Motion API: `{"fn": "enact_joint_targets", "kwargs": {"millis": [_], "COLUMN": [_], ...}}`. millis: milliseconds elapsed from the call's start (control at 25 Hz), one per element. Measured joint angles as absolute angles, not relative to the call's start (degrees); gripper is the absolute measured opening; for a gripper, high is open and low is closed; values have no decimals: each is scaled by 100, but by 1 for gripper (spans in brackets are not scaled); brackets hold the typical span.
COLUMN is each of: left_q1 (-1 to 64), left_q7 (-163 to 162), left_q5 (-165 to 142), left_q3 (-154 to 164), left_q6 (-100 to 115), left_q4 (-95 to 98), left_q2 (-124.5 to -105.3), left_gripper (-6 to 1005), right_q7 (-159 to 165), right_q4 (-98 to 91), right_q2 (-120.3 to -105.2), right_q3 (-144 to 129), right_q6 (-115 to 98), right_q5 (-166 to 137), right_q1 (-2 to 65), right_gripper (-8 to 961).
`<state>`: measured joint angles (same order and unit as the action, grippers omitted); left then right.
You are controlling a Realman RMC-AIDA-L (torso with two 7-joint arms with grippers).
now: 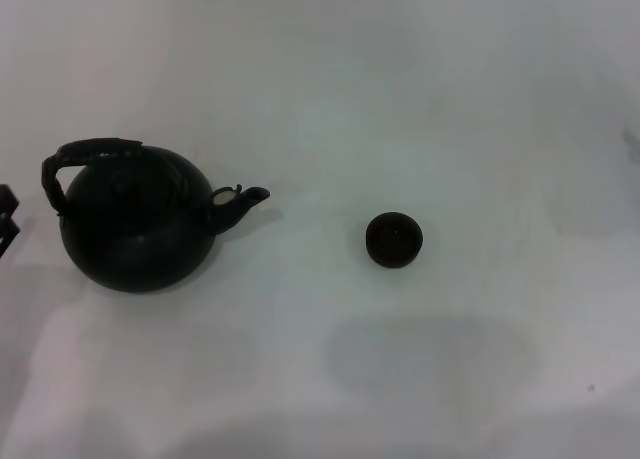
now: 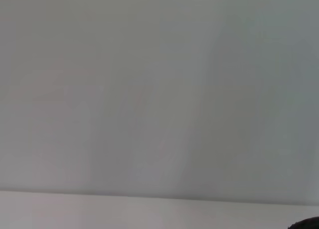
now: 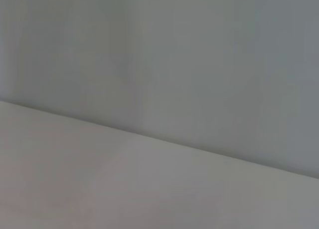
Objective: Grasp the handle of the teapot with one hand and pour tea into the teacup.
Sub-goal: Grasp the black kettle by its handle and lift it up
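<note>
The teapot (image 1: 135,229), a round matte black pot, stands at the left of the white table in the head view. Its short spout (image 1: 243,205) points right, towards the teacup. The rough black handle (image 1: 85,157) arches over its top, tilted towards the left. The teacup (image 1: 394,239), small, black and handleless, stands upright about a pot's width to the right of the spout. Only a dark sliver of my left gripper (image 1: 7,219) shows at the left edge, just left of the teapot and apart from it. The right gripper is out of view.
The white table (image 1: 330,89) spreads all round both objects. Soft shadows lie on it near the front. Both wrist views show only the table surface and a pale wall, with a dark scrap (image 2: 305,224) in a corner of the left wrist view.
</note>
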<state>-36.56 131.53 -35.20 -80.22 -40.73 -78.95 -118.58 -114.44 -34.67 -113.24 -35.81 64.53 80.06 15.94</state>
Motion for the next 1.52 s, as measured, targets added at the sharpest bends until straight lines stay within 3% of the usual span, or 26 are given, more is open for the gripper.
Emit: {"fn": "enact_joint_targets", "kwargs": {"millis": [280, 1520], "left_q1": [-3223, -2518], "left_q7": [12173, 11808], "left_q5": [-4525, -4992], "left_q3": [-8307, -8549], "left_q6": [-4086, -3803], "left_q4": [-7834, -7443], "left_q2": [-11862, -11891], "left_gripper": [626, 583], "right_q7": [-11486, -11593], "right_q4": [-3489, -3491], "right_q2": [-11372, -11392], "right_q3": [-3569, -3489], "right_q6": [6488, 6450], "right_q5": [8038, 8041], "right_q1": [1573, 1732], "right_gripper": [858, 858]}}
